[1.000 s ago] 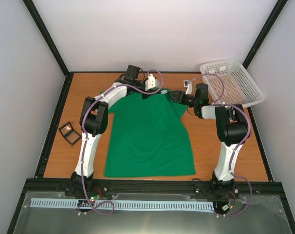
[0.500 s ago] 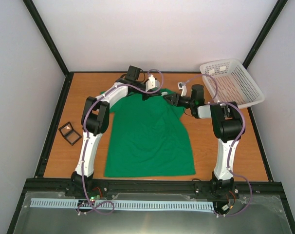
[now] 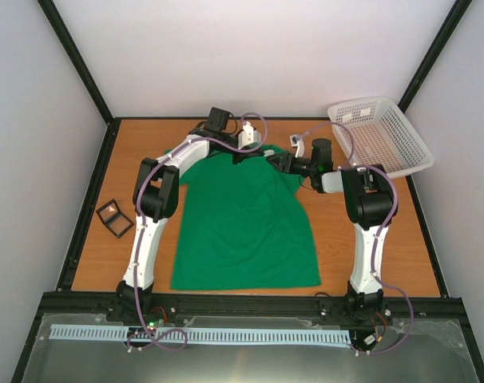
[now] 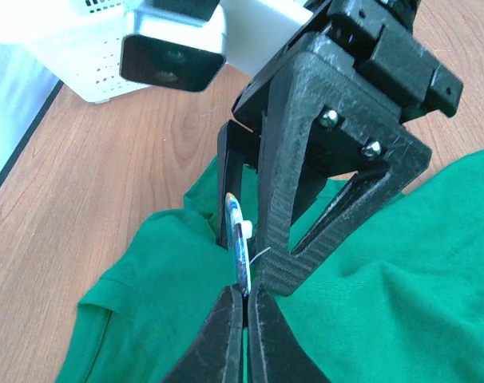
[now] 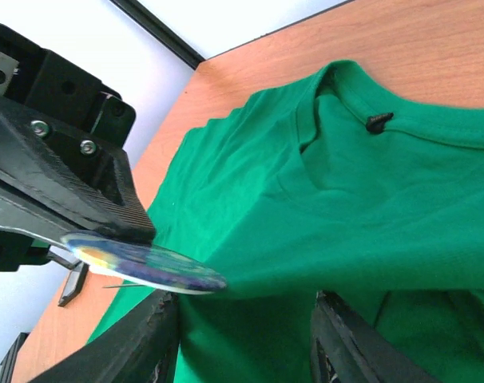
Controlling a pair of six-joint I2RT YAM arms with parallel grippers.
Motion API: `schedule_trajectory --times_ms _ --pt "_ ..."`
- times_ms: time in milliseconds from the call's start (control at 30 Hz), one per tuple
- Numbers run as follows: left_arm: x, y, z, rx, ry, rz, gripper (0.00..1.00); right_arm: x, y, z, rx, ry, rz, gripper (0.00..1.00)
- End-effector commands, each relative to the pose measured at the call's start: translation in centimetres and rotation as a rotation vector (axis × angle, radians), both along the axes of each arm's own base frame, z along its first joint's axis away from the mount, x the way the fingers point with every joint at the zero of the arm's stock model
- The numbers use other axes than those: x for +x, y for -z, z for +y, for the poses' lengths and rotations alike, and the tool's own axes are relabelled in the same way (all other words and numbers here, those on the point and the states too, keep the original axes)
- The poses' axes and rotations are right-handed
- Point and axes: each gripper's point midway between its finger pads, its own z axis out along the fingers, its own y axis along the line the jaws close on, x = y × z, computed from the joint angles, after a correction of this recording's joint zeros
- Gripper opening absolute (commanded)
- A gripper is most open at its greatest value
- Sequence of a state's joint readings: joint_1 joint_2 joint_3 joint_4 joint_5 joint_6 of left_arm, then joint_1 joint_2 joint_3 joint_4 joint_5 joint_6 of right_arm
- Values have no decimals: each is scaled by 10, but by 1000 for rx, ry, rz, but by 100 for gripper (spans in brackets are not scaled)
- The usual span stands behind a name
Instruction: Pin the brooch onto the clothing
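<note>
The green T-shirt (image 3: 246, 227) lies flat on the table, collar at the far end. My left gripper (image 3: 244, 152) hovers over the collar, shut on the edge of the brooch (image 4: 240, 243), which shows edge-on: bluish face, white back, thin pin. In the right wrist view the brooch (image 5: 146, 263) sits just above my right gripper's left finger. My right gripper (image 5: 250, 327) is part open, with a raised fold of shirt (image 5: 322, 239) between them. The dark collar label (image 5: 378, 121) shows beyond. My right gripper (image 3: 277, 161) faces the left one, almost touching.
A white plastic basket (image 3: 379, 132) stands at the far right corner and also shows in the left wrist view (image 4: 90, 56). A small black square-framed case (image 3: 114, 217) lies on the table left of the shirt. Black frame rails edge the table.
My right gripper has moved left across the shirt's shoulder toward the collar and the left gripper. The left arm and the shirt have stayed put.
</note>
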State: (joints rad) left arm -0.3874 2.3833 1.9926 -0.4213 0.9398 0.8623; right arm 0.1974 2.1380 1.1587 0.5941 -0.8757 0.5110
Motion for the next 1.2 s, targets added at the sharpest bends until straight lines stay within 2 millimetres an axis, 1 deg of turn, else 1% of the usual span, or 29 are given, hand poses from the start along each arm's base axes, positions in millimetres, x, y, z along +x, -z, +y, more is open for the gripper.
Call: schedule_trajectory --times_ms 0,333,700,800,867,1000,1167 --pt "1 -16 -2 -37 27 -12 1 8 -1 5 28 5 -16 44" --pt "-1 -18 -2 -44 37 -6 1 16 -16 7 142 26 -14 49" --pt "-7 -20 -4 -59 64 2 1 25 -20 6 233 75 42 49" --pt "-7 -17 -4 -47 63 2 1 27 -20 4 253 91 64 49" --pt "-8 -15 -3 -40 64 5 1 28 -23 4 271 93 69 49" --pt "-11 -13 -2 -33 73 10 1 31 -21 0 281 118 99 49" --pt "-13 -7 -4 -6 80 19 1 34 -22 -5 322 139 129 49"
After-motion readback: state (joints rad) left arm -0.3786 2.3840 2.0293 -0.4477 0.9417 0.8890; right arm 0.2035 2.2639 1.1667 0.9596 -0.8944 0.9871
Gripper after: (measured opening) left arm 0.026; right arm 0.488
